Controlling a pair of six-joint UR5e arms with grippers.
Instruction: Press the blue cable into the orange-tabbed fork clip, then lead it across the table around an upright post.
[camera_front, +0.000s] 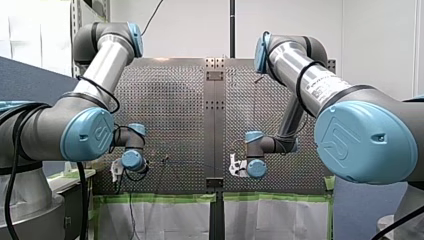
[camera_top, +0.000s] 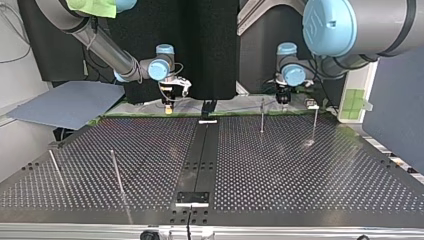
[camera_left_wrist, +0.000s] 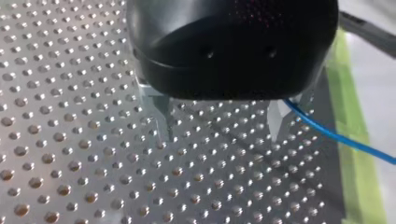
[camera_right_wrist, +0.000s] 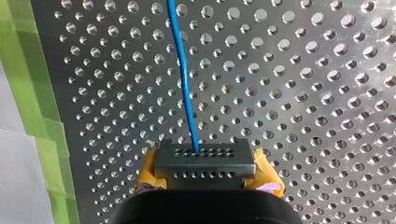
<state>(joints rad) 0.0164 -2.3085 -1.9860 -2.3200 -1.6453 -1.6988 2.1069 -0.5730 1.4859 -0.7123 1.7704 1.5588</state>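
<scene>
While my right gripper (camera_right_wrist: 205, 163) pinches the blue cable (camera_right_wrist: 184, 84) just above the tabletop (camera_right_wrist: 303, 116) and my left gripper (camera_left_wrist: 219, 133) stands spread beside it, I should keep it taut and low.

1. my left arm (camera_front: 100, 65) enters at the front view's left, elbow raised and forearm sloping down to a low wrist.
2. my left gripper (camera_left_wrist: 220, 137) points downward, its metal fingers (camera_left_wrist: 163, 116) standing well apart.
3. my right arm (camera_front: 305, 75) mirrors that pose from the right.
4. my right gripper (camera_right_wrist: 205, 163), with yellow pads, is closed on the blue cable (camera_right_wrist: 184, 84).
</scene>
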